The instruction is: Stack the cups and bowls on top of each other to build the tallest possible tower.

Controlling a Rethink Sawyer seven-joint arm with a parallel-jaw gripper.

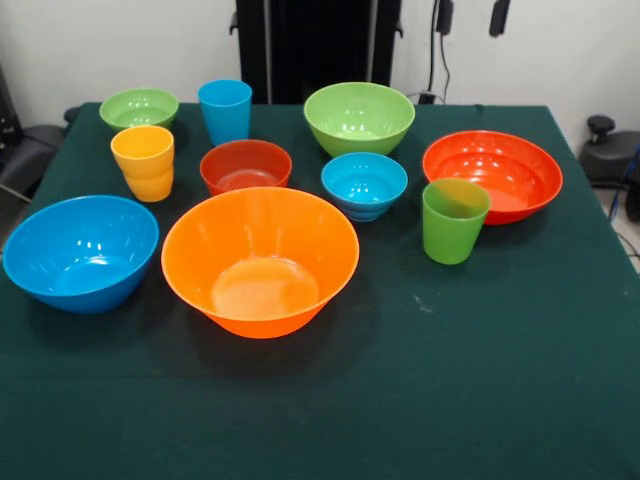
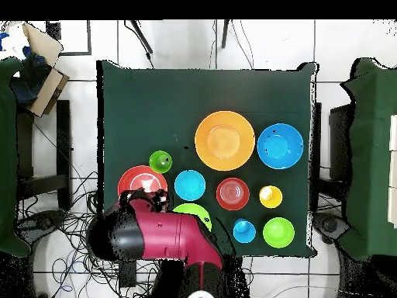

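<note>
Ten separate pieces; the arm overhangs the red bowl, nearest; gripper's fingertips just in view, wide open.

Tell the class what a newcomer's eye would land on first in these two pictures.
The large orange bowl dominates the front of the dark green table, with a big blue bowl beside it. In the overhead view, the red arm reaches over the table's edge, partly covering a green bowl. Nothing is stacked yet.
</note>
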